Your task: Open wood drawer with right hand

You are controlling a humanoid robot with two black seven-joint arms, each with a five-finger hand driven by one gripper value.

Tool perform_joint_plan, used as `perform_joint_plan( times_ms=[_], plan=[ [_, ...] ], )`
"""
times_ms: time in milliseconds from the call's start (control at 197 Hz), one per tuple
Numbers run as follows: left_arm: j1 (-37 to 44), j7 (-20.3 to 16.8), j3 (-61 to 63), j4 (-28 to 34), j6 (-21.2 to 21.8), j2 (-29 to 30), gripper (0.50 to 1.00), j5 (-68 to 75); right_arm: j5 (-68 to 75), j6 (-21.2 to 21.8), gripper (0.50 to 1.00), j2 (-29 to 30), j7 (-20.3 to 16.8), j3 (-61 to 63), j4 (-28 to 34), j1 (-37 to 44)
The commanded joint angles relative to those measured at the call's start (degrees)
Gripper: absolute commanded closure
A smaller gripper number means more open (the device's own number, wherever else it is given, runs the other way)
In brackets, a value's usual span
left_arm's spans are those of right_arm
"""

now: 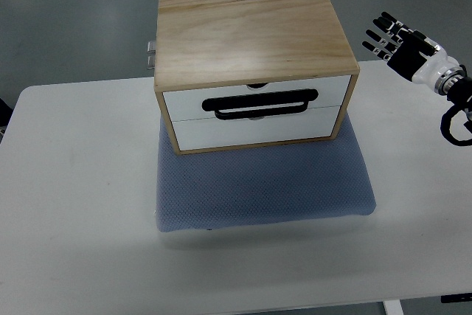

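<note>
You have the wood drawer box (254,64) in the upper middle of the frame, standing on a blue-grey padded mat (262,186) that lies on the white table (74,204). The box's long axis runs left to right across the picture, and its drawer fronts face the bottom edge of the frame, turned very slightly toward the lower right. The top is pale, grained wood with a thin wooden frame around the front. Inside that frame you see two white drawer fronts, one above the other, both flush with the frame, so both sit closed. A black, flat loop handle (261,102) lies horizontally across the seam between them. Small metal fittings (151,53) stick out from the box's left side.

Your right hand (394,43) hangs at the upper right of the frame, well apart from the box and off past its right side. Its black fingers (380,35) are spread and straight, holding nothing, pointing toward the upper left.
</note>
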Motion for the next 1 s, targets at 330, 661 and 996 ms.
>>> perform_joint_plan(
  times_ms=[330, 661, 996],
  plan=[
    [0.03, 0.00, 0.06, 0.21, 0.01, 0.00, 0.500, 0.00, -1.21, 0.12, 0.556, -0.66, -0.01, -0.43, 0.00, 0.35],
    [0.03, 0.00, 0.06, 0.21, 0.01, 0.00, 0.500, 0.00, -1.30, 0.73, 0.556, -3.82, 0.26, -1.31, 0.44, 1.66],
    [0.03, 0.00, 0.06, 0.12, 0.01, 0.00, 0.500, 0.00, -14.92, 11.98, 0.556, -14.20, 13.97, -11.59, 1.58, 5.62]
  ],
)
